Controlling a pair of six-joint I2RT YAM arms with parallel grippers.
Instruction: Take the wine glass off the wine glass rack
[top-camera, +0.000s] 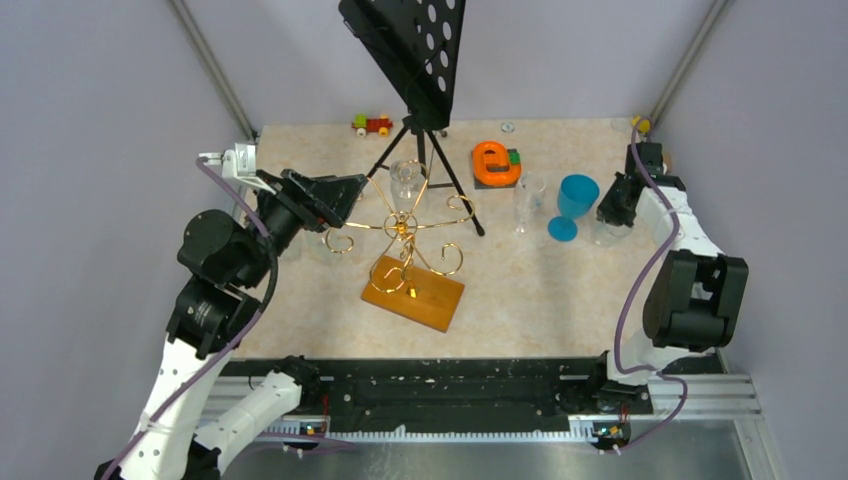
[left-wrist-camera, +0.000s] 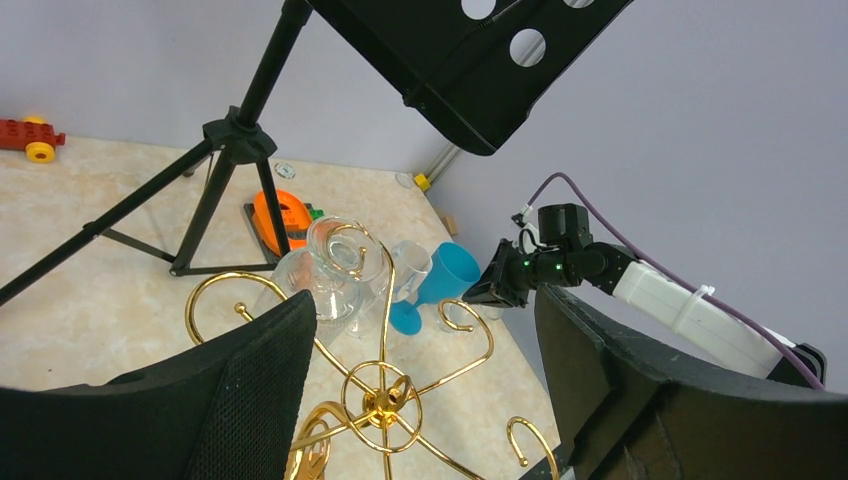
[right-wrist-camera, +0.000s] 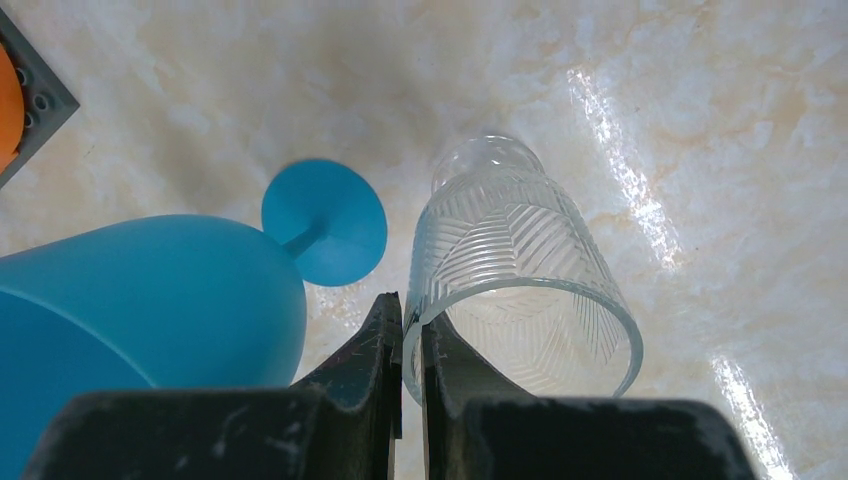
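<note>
L gripper (top-camera: 350, 200) spread wide, just beside clear wine glass (left-wrist-camera: 332, 272), which sits on far arm of gold wire rack w/ wooden base (top-camera: 418, 294). Approach step. Next: ease fwd around bowl, close gently, lift off scroll. R gripper (right-wrist-camera: 410, 312) pinches rim of clear ribbed tumbler (right-wrist-camera: 520, 270).

The left pincer (left-wrist-camera: 422, 310) gapes wide, with the hub of the gold wire wine glass rack (left-wrist-camera: 380, 395) low between its jaws. Just beyond the hub a clear wine glass (left-wrist-camera: 325, 280) sits among the curled scroll arms. Farther ahead a blue plastic goblet (left-wrist-camera: 450, 272) stands on the marbled beige counter (left-wrist-camera: 110, 270)
</note>
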